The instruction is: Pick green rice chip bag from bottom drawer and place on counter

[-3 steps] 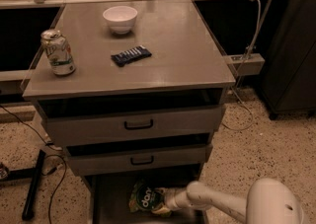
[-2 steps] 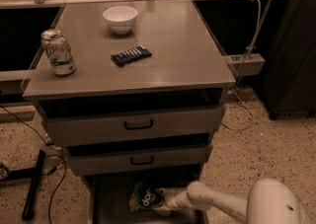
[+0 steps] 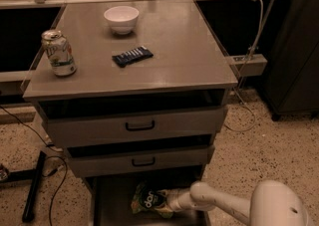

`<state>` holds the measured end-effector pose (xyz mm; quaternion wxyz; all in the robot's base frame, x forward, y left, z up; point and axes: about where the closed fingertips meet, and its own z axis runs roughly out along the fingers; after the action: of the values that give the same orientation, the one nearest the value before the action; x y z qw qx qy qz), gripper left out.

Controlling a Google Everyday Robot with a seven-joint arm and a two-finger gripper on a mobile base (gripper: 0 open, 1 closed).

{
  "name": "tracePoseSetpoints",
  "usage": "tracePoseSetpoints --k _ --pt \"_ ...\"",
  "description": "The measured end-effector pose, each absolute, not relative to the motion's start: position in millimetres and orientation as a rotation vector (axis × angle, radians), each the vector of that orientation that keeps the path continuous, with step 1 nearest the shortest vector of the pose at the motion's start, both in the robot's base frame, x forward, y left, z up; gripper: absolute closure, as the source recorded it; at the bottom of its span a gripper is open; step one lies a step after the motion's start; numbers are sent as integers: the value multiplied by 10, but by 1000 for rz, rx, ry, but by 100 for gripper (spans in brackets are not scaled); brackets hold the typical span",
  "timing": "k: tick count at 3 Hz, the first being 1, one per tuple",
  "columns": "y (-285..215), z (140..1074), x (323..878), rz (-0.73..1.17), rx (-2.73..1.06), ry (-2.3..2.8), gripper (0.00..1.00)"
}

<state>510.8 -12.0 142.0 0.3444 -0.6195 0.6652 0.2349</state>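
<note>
The green rice chip bag (image 3: 148, 199) lies on the floor of the open bottom drawer (image 3: 112, 205), under the two upper drawers. My white arm reaches in from the lower right. The gripper (image 3: 168, 203) is at the bag's right edge, touching it. The counter (image 3: 179, 46) is the grey top of the cabinet, above.
On the counter stand a white bowl (image 3: 121, 19) at the back, a soda can (image 3: 59, 53) at the left edge and a small dark blue wrapper (image 3: 132, 56) in the middle. Two upper drawers with black handles (image 3: 139, 126) overhang the bottom drawer. Cables and a black stand (image 3: 32, 190) lie on the floor at left.
The bag and the gripper sit about where they were; the arm has barely shifted.
</note>
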Motion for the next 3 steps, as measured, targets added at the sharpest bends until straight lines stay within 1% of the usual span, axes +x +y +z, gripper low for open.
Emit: tracePoseSetpoints --k 1,3 --pt "-236 1695 5101 651 -1606 1701 100" --pt "-659 2597 5075 610 -1669 1617 100"
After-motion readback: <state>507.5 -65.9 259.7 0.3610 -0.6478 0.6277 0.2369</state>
